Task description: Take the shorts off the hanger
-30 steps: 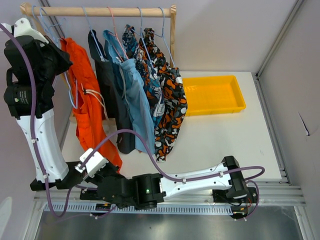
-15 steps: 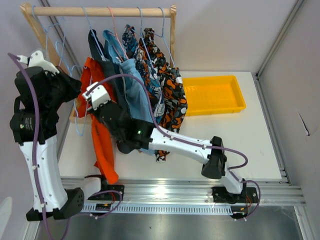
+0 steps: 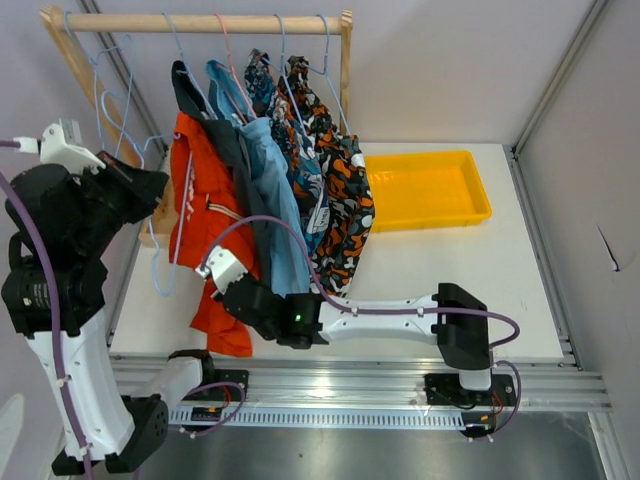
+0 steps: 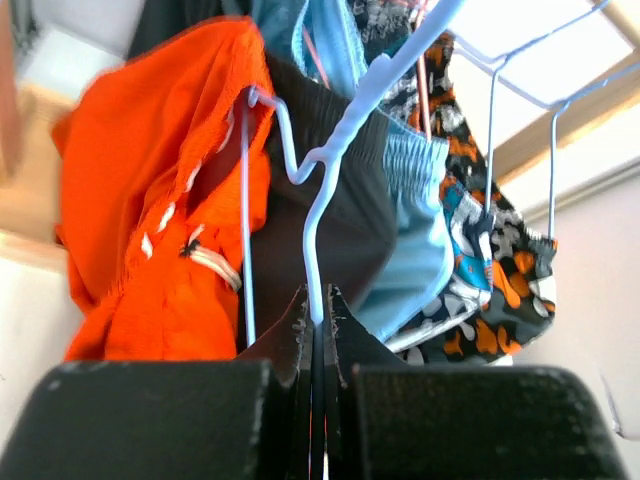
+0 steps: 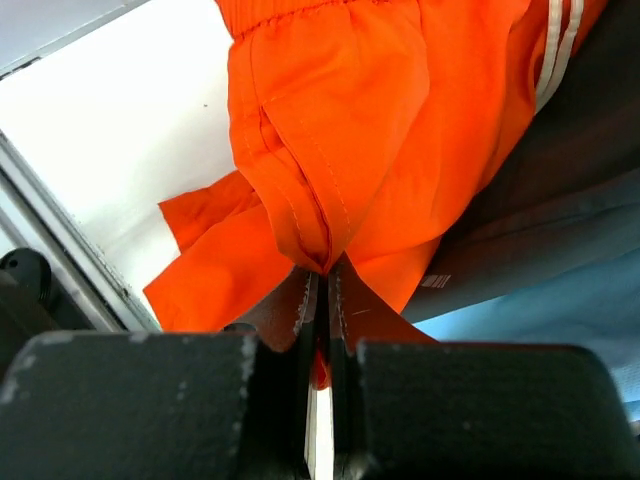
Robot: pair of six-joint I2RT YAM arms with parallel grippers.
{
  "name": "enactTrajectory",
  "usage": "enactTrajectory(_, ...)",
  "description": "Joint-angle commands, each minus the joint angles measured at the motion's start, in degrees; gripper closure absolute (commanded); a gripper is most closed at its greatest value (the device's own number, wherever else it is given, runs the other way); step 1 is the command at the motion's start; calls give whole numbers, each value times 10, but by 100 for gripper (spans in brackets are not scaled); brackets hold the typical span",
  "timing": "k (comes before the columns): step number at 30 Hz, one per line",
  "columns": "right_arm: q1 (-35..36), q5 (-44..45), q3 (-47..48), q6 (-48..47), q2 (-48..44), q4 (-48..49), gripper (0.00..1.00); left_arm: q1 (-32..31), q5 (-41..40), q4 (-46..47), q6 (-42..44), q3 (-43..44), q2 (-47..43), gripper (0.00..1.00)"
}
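Observation:
The plain orange shorts hang at the left end of the row, partly on a light blue wire hanger. My left gripper is shut on that hanger's wire; the orange shorts are on its arm. My right gripper is shut on a fold of the orange shorts low down. The dark grey, light blue, blue-and-orange print and blotch print shorts hang on the wooden rod.
A yellow tray lies on the white table at the back right. The rack's wooden posts stand at left and right. Several empty wire hangers hang at the rod's left end. A grey wall is on the right.
My right arm came down from near the table's front to the orange shorts, took hold, and has pulled down. My left arm came down with the hanger. The orange shorts shifted right.

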Motion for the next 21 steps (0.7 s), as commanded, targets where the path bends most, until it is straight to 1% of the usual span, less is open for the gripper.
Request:
enactTrajectory(1,-25,19,4,28,-38,55,100,-7,28,18,-55,-74,-32,100)
enactTrajectory(2,-28,17,13,14,-34,56,100,-9,13,21,-56,-100,-45,100)
enactTrajectory(3,-30,14,19,7,-32,57,100,-10,-27,1,-53,-159,-58,100)
enactTrajectory(6,-41,6,45,-18,-20,60,100,-16,-63,-59,-37,-207,-60,100)
enactTrajectory(7,-47,3,51,-19,-16,62,100,-27,-96,-67,-38,-215,-68,100)
enactTrajectory(8,-50,-6,57,-19,-13,61,100,-29,-101,-75,-39,-225,-74,100)
enactTrajectory(9,-52,-9,69,-19,-8,60,100,-52,-102,-88,-45,-230,-84,100)
enactTrajectory(13,-66,-23,79,-19,4,51,100,-77,-77,-129,-56,-216,-98,100)
enactTrajectory(16,-73,-25,57,-18,5,54,100,-81,-16,-141,-66,-208,-109,100)
enactTrajectory(17,-76,-28,49,-14,3,56,100,-81,26,-141,-70,-207,-111,100)
enactTrajectory(19,-79,-31,30,-5,1,60,100,-81,64,-151,-70,-196,-109,100)
enactTrajectory(20,-79,-31,25,-4,-1,59,100,-81,60,-159,-67,-177,-107,100)
enactTrajectory(21,-77,-27,19,4,-5,56,100,-81,36,-181,-64,-142,-103,100)
